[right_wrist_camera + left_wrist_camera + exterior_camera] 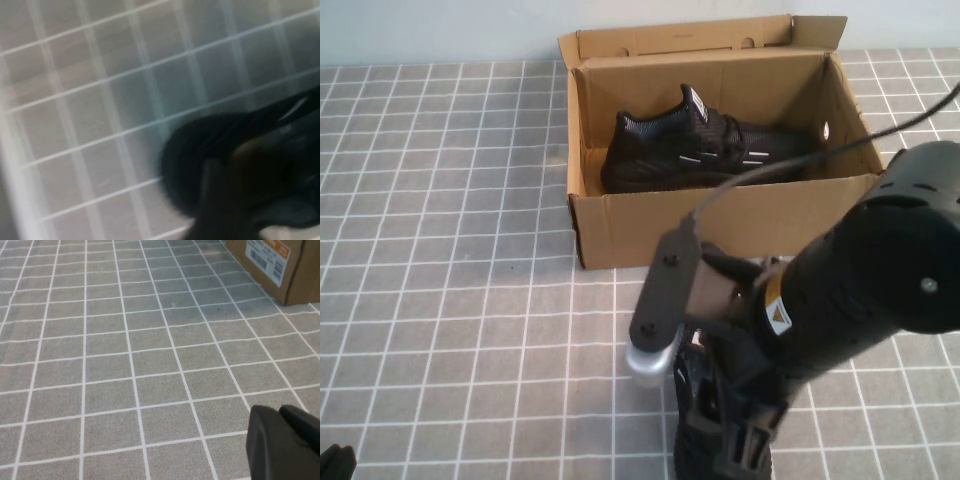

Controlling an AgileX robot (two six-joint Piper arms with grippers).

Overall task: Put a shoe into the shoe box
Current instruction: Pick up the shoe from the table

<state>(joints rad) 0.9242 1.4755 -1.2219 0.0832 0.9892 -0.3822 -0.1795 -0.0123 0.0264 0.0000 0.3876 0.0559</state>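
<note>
While one black sneaker [705, 150] already stands on its sole inside the shoe box [720, 215], its look-alike, the shoe [705, 430] to be boxed, sits on the tiled worktop [450, 250] near the front edge, just before the box's front wall and largely hidden under the right arm. The right hand [725, 440] is down at this shoe; the right wrist view shows a dark blurred mass of shoe close to the lens, but whether the fingers are spread or pinching it cannot be told. The left hand [282, 442] is parked low at the worktop's near left corner, fingers pressed together and empty.

Judgement: the grasp should take the shoe at the collar or midfoot, firmly enough that it does not swing. The lift must clear the front wall. The box floor is partly occupied, so the free strip nearest the front wall is the sensible target. The upright lid flap [710, 35] at the back is no obstruction.
</note>
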